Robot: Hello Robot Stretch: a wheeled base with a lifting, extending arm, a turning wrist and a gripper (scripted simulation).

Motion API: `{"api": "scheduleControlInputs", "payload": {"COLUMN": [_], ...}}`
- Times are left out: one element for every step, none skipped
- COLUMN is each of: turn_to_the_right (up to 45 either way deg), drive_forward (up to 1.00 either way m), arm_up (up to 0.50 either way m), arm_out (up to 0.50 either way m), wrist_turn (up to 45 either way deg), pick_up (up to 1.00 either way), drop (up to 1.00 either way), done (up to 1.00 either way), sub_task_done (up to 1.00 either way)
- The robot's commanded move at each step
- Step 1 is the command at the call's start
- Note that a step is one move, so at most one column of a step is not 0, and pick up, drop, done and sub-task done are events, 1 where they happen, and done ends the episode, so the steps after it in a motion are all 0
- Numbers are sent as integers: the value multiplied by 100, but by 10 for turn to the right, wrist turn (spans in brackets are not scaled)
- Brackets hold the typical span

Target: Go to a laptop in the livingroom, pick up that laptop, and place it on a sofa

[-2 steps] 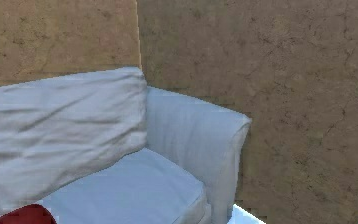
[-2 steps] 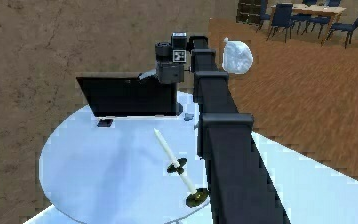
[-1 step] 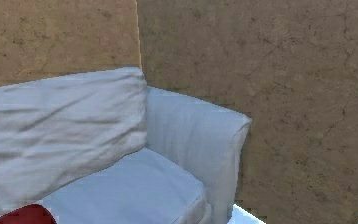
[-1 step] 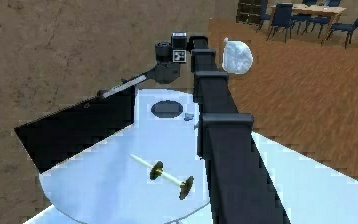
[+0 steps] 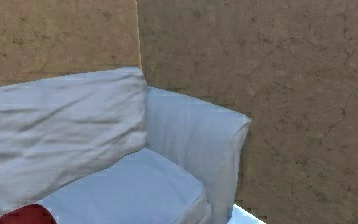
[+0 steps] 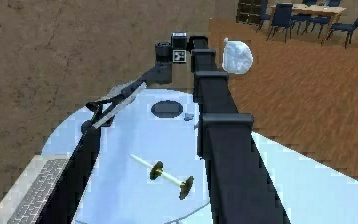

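A pale blue-grey sofa with a big back cushion and a rounded armrest stands against the brown wall in the forward view. In the arm side view my dark arm reaches out over a white round table. My gripper is at the table's far left rim. Below it lies a flat grey slab with a dark edge, possibly the laptop. I cannot tell whether the gripper holds anything.
On the table lie a yellow rod with dark discs and a dark round thing. A white crumpled thing sits past the arm. Dining chairs stand far off. A red thing lies on the sofa seat.
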Motion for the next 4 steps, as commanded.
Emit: {"api": "scheduleControlInputs", "payload": {"turn_to_the_right": [0, 0, -450, -450], "drive_forward": [0, 0, 0, 0], "arm_up": [0, 0, 0, 0], "arm_out": [0, -38, 0, 0], "wrist_turn": [-240, 0, 0, 0], "pick_up": [0, 0, 0, 0], "drop": [0, 0, 0, 0], "done": [0, 0, 0, 0], "sub_task_done": [0, 0, 0, 0]}}
